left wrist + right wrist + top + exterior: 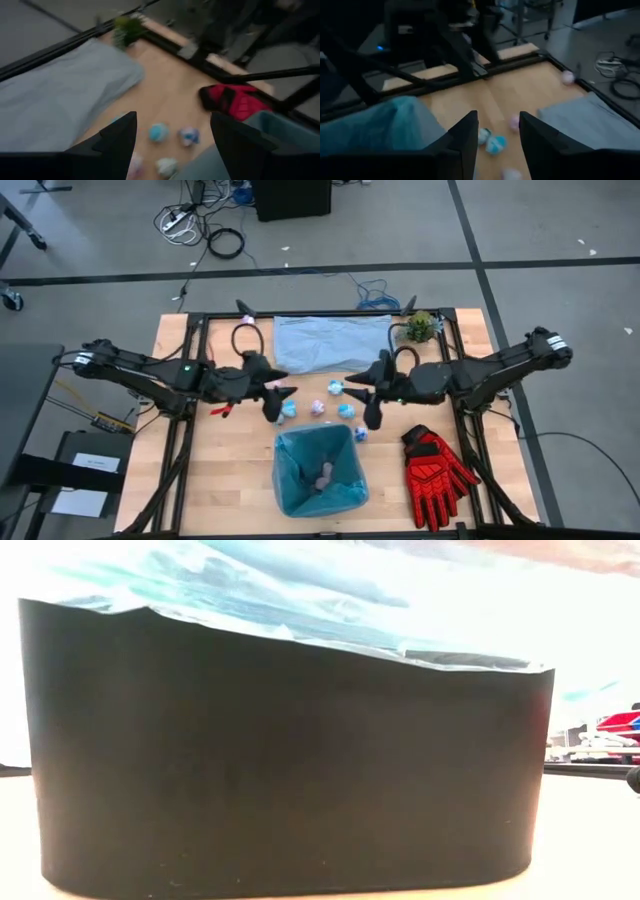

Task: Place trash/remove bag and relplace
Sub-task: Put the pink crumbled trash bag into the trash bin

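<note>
The cyan-blue bag (318,448) lines a black bin (290,750) near the table's front edge, its rim folded over the bin's top (250,600). One wad (325,477) lies inside. More trash wads (318,407) (158,132) (495,144) lie on the table behind the bin. My left gripper (272,406) (172,145) hovers open above the leftmost wads. My right gripper (372,412) (498,135) hovers open above the rightmost wads, with nothing between its fingers.
A paler grey-blue bag (333,342) lies flat at the table's far middle. A small green plant (420,327) stands at the far right corner. Red gloves (435,470) lie right of the bin. Black frame rails (190,380) run along both table sides.
</note>
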